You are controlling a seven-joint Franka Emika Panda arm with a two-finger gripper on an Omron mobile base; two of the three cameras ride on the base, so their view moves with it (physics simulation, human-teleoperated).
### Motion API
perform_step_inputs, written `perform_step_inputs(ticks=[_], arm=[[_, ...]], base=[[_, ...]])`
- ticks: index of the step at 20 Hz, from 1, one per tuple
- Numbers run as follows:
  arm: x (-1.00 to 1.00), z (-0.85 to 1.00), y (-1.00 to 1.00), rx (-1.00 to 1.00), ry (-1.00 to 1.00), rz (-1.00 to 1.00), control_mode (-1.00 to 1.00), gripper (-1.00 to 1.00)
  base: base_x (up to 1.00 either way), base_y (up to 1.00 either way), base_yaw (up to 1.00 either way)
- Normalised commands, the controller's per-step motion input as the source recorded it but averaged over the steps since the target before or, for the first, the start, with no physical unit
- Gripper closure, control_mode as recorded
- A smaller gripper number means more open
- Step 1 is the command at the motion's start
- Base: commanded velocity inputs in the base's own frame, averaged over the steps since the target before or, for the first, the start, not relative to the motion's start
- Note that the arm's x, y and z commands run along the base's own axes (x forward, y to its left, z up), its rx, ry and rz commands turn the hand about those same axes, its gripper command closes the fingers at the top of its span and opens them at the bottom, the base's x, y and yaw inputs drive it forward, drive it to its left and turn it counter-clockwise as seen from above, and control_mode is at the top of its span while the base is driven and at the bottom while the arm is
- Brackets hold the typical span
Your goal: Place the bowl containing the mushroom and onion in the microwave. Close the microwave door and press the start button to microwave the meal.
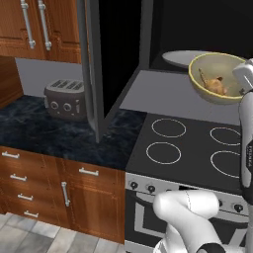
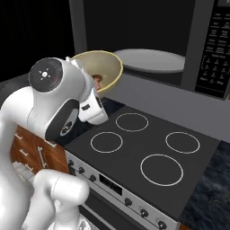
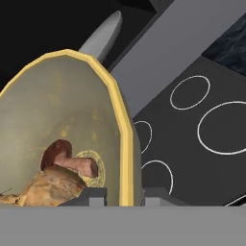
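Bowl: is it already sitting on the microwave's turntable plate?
No, the bowl hangs above the stove, tilted, in front of the white turntable plate.

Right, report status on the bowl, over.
Gripper shut on bowl rim. Bowl held above stove, short of microwave turntable. Door open, path clear.

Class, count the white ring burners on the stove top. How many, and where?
4: far left, near left, far right, near right. None seem hidden.
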Motion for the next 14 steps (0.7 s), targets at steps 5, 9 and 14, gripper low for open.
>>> perform_step_inputs(ticks=[5, 9, 14], arm=[[0.0, 0.45, 0.0, 0.05, 0.0, -0.01, -1.0, 1.0], [0.14, 0.05, 0.0, 0.0, 0.0, 0.0, -1.0, 1.0], [0.33, 0.0, 0.0, 0.0, 0.0, -0.03, -1.0, 1.0]], base=[[0.0, 0.0, 0.0], [0.0, 0.0, 0.0], [0.0, 0.0, 0.0]])
